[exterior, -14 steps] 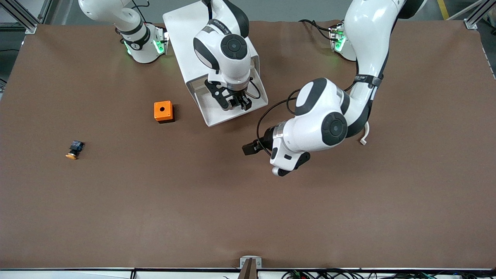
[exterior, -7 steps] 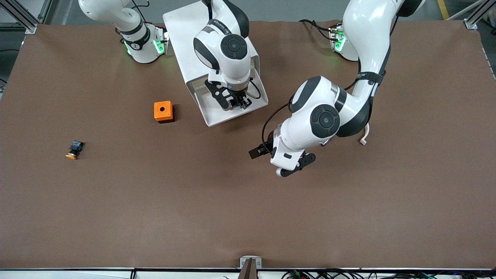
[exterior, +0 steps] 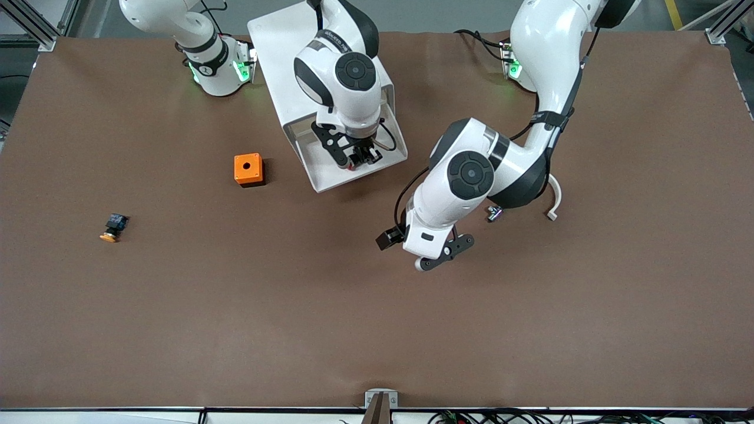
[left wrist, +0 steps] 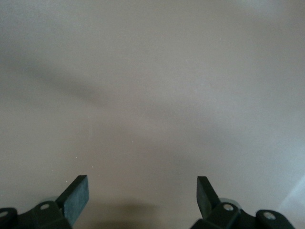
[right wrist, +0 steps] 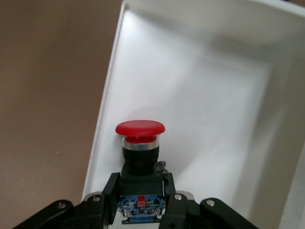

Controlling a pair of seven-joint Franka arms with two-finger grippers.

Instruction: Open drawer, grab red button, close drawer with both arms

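Note:
The white drawer (exterior: 386, 164) stands pulled out of its white cabinet (exterior: 277, 47) near the robots' bases. My right gripper (exterior: 357, 159) is over the open drawer and is shut on the button (right wrist: 140, 143), whose red cap points at the drawer's white floor (right wrist: 214, 100). The button's black-and-blue body sits between the fingers (right wrist: 107, 191). My left gripper (left wrist: 143, 200) is open and empty, high over bare brown table, nearer to the front camera than the drawer; in the front view it is hidden under its own arm's wrist (exterior: 439, 235).
An orange box with a hole (exterior: 248, 169) stands beside the drawer toward the right arm's end. An orange-yellow-capped button (exterior: 113, 228) lies farther toward that end. A small metal part (exterior: 493, 214) and a white curved piece (exterior: 554, 203) lie beside the left arm.
The left arm's wrist has turned and swung over the table near the drawer, uncovering the small metal part. The right gripper has stayed over the drawer with the button.

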